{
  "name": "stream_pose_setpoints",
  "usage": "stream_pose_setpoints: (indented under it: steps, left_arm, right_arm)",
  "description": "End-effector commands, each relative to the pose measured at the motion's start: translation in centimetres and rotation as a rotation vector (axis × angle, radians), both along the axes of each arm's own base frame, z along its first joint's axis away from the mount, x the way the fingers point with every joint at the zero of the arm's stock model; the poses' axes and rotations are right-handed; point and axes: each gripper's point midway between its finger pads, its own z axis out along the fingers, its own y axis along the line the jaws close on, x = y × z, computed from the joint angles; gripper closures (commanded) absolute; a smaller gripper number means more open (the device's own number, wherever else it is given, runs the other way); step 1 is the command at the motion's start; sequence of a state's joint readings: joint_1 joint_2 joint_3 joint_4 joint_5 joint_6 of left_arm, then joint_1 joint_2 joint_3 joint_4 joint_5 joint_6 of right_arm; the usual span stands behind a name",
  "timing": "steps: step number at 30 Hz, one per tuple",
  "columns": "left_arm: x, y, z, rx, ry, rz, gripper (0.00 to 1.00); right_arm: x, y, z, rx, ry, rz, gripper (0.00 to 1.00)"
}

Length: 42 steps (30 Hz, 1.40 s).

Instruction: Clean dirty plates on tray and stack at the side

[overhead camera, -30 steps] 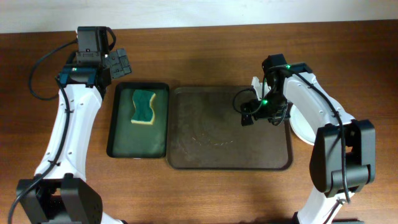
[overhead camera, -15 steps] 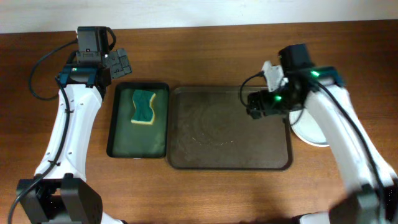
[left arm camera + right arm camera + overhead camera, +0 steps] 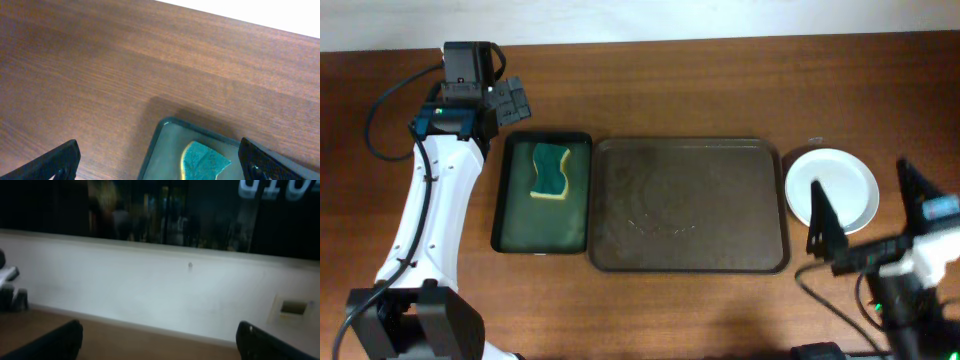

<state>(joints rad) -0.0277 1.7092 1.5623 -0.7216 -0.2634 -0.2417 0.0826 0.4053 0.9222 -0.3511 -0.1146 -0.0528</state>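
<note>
Nearest, at the near right edge, the right tool (image 3: 860, 180) hangs high above the surface (image 3: 650, 90), large and close to the overhead camera, its two dark fingers (image 3: 820, 220) spread wide with nothing between them. A second ago this arm reached over the far right corner of the tray, and half a second ago it was already lifting away; now it has pulled back off the tray altogether. Its wrist camera looks level at a pale wall (image 3: 160, 295), the right tool (image 3: 160, 347) open at the bottom of the view.

Just beyond it, the white plates (image 3: 832, 187) sit on the surface just beside the tray's right rim. Earlier the arm covered them in part; now a finger of the right tool still covers part of the top face, and the number stacked cannot be told.

The brown tray (image 3: 720, 200) lies at the middle, with faint pale smears. Touching its left rim is the black tray (image 3: 510, 200), holding a green and yellow sponge (image 3: 550, 170), both unmoved.

Farthest, at the far left, the left tool (image 3: 510, 100) hovers where it was, beyond the black tray's (image 3: 160, 125) far rim, spread wide and empty; the sponge (image 3: 205, 160) shows between its fingers (image 3: 50, 165).
</note>
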Motion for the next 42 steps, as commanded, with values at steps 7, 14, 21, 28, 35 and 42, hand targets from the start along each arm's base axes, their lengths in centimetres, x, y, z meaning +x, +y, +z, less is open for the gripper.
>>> stream_pose_setpoints:
  steps: [7,14,21,28,35,42]
  left_arm:
    - [0.0,0.1,0.3,0.01,-0.004,-0.006,0.01]
    - [0.1,0.0,0.3,0.009,-0.005,-0.006,0.01]
    - [0.1,0.1,0.3,0.01,-0.004,-0.006,0.0]
    - [0.1,0.1,0.3,0.01,-0.004,-0.006,0.0]
    - [0.1,0.0,0.3,0.01,-0.004,-0.007,0.01]
    - [0.1,0.0,0.3,0.01,-0.004,-0.007,0.01]
  right_arm:
    - [1.2,0.0,-11.5,0.028,-0.268,0.001,0.01]
    - [3.9,0.3,-20.9,0.009,-0.027,0.001,0.02]
    - [4.4,-0.5,-27.3,-0.001,0.238,-0.046,0.02]
    - [4.4,-0.5,-27.3,-0.001,0.238,-0.045,0.02]
    - [4.4,-0.5,-27.3,-0.001,0.238,-0.045,0.02]
    - [4.4,-0.5,-27.4,-0.001,0.238,-0.045,0.01]
